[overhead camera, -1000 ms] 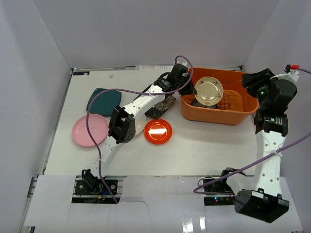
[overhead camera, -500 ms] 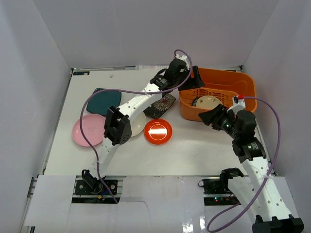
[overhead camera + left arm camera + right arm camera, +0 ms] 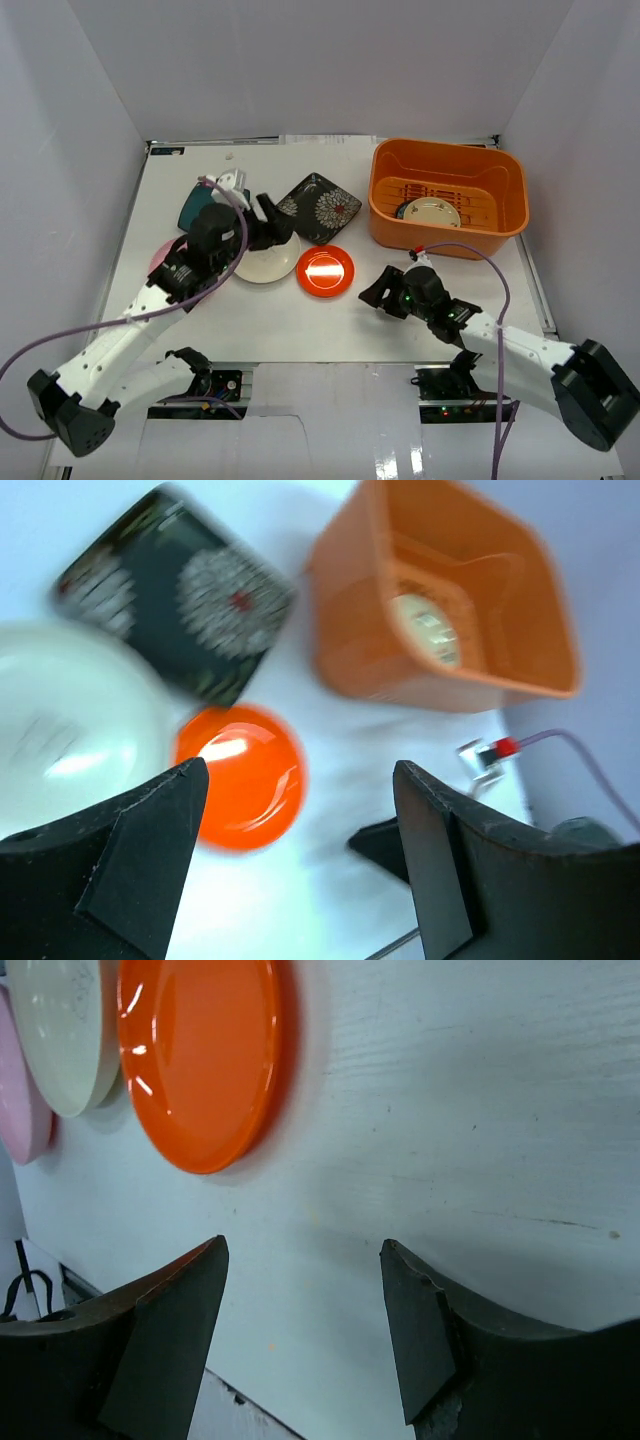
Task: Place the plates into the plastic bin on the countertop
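Pink plate (image 3: 158, 258) and teal plate (image 3: 190, 212) sit far left, half hidden under the left arm. Left gripper (image 3: 272, 225) hangs over cream plate (image 3: 262, 266), jaws wide, empty, probably lining up a pick. Floral plate (image 3: 322, 205) and red plate (image 3: 326, 270) lie on countertop (image 3: 300, 330). Right gripper (image 3: 375, 290) is low beside the red plate, spread, empty. Bin (image 3: 440, 235) at right holds a second cream dish (image 3: 432, 211).

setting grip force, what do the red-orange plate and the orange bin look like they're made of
Red-orange plate: probably glazed ceramic or glossy melamine, judging by the sharp white highlights on a smooth face. Orange bin: most likely plastic with a semi-matte finish, given its uniform colour, rounded moulded corners and slotted ribbed floor.
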`<action>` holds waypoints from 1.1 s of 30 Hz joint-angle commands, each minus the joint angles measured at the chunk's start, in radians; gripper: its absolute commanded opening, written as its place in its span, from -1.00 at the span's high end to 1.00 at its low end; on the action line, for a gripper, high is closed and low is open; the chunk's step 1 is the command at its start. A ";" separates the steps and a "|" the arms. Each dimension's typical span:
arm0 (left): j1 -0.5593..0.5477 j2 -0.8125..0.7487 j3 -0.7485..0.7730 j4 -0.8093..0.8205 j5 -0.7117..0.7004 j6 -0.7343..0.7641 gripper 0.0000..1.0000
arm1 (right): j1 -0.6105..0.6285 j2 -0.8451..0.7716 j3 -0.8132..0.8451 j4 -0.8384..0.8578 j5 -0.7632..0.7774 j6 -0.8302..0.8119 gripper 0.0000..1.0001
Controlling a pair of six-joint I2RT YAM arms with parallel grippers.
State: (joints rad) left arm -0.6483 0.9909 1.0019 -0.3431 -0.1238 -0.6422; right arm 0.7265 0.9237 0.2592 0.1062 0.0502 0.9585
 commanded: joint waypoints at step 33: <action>0.351 0.202 -0.553 0.256 -0.048 -0.255 -0.34 | 0.068 -0.204 0.559 -0.348 0.480 -0.346 0.85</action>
State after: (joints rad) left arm -0.3050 1.1717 0.4507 -0.1722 -0.1997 -0.9085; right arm 0.8173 0.7277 0.6334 -0.1383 0.3592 0.8249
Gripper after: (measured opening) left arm 0.704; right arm 0.087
